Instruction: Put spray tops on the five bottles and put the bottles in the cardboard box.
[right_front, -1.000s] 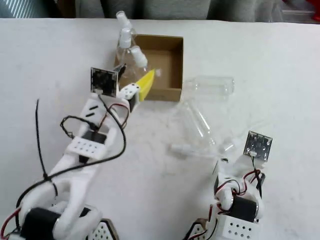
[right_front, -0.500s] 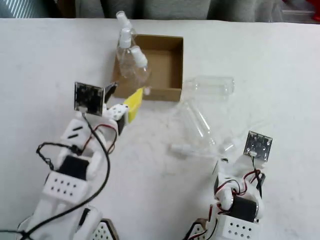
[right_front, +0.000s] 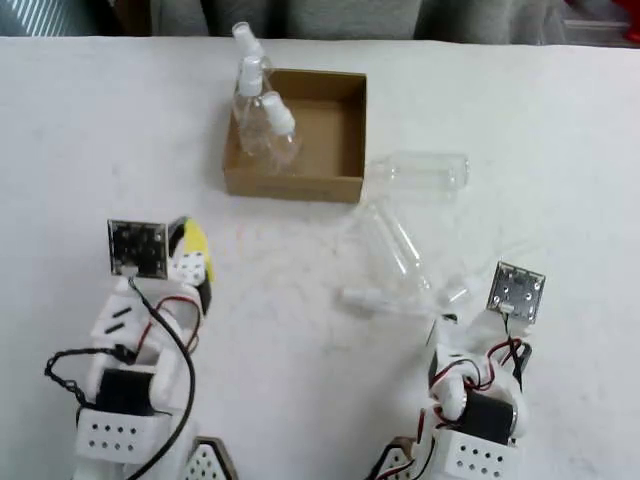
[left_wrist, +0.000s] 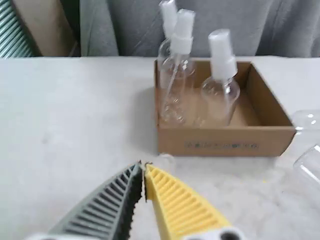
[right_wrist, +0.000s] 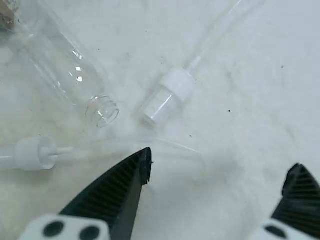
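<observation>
The left gripper (left_wrist: 142, 172) was pinched shut on nothing, and the right gripper (right_wrist: 220, 167) was spread wide.
Right under the right gripper lay two loose spray tops (right_wrist: 167, 95) on the white table (right_front: 100, 120). A bit farther, two open bottles (right_front: 395, 243) lay on their sides just beside the cardboard box (right_front: 300, 186). Three topped bottles (left_wrist: 220, 95) stood in the box's left side.

From what I can see, three capped bottles (left_wrist: 175, 85), clear with white sprayers, stand upright in the open cardboard box (right_front: 295, 187). Two uncapped bottles (right_front: 420, 172) lie sideways just beside it, with two loose spray tops (right_wrist: 167, 95) near them.
</observation>
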